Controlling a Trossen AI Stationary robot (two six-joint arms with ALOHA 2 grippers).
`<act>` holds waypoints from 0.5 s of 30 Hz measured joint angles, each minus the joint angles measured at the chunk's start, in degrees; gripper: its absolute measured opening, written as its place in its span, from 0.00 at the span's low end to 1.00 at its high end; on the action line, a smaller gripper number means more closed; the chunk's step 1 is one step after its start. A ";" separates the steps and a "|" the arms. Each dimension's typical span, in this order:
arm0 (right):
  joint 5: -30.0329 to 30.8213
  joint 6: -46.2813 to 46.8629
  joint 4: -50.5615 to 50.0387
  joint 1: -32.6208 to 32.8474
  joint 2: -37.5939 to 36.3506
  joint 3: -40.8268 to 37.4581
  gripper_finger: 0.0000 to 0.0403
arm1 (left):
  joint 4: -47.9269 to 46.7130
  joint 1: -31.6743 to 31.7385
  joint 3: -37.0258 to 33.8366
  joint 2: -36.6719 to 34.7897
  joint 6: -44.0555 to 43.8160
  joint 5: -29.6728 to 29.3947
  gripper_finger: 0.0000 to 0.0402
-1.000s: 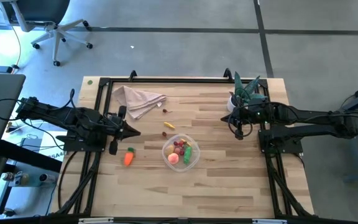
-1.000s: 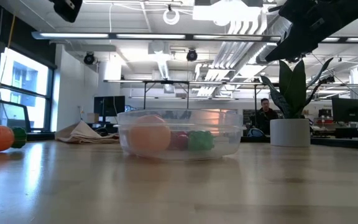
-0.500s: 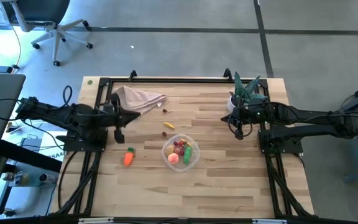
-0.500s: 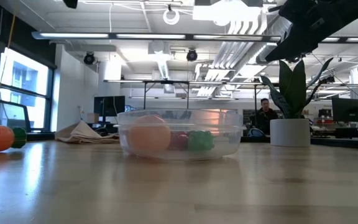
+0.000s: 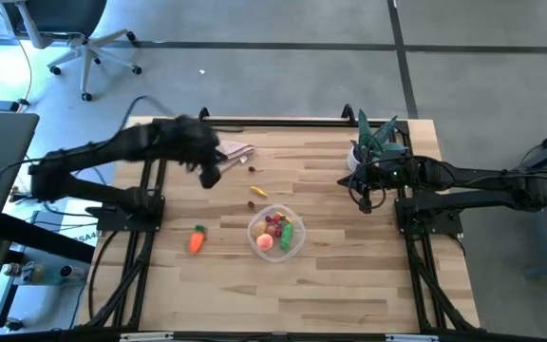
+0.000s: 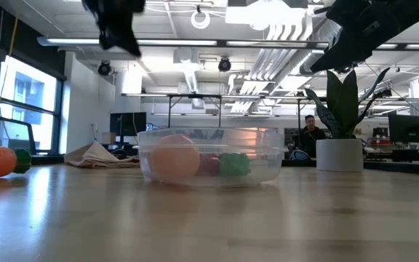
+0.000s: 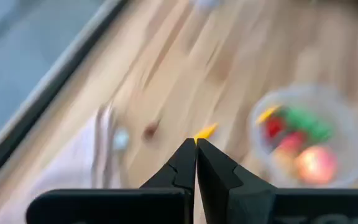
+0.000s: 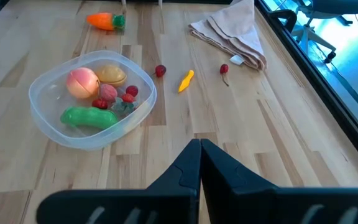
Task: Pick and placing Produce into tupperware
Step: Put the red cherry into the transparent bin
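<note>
Left claw [image 5: 211, 176] is closed, holding nothing, up in the air over the far-left part of the counter [image 5: 349, 275], just beside the beige napkin [image 8: 234, 34]. Its view is blurred, but the two fingers meet tip to tip. Right claw [image 5: 353, 183] is also closed and empty, raised near the potted plant [image 5: 373, 141] on the right side.

Tupperware [image 5: 277, 232] sits mid-counter, roughly between the two arms. Inside it: a peach-coloured fruit [image 8: 82, 81], a tan potato-like piece [image 8: 111, 74], a green pepper [image 8: 91, 117] and a few small red pieces [image 8: 108, 93].

Still loose on the counter:
- orange carrot [image 5: 197, 240], left of the tupperware, apart from it
- yellow piece [image 5: 257, 191], just beyond the tupperware
- small red fruit [image 8: 160, 70] next to the yellow piece
- another small red fruit [image 8: 224, 70] near the napkin edge

Neither claw touches any produce.
</note>
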 joint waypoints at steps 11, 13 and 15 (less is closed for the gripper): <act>0.01 0.00 0.02 -0.01 0.00 0.00 0.00 | -2.45 8.43 4.02 24.01 19.53 0.99 0.01; -0.01 -0.01 0.01 0.01 0.00 0.00 0.00 | -2.00 8.41 4.61 26.93 22.82 0.16 0.01; 0.01 -0.01 0.02 -0.01 0.00 0.00 0.00 | -2.11 8.37 5.32 29.48 25.50 -1.61 0.03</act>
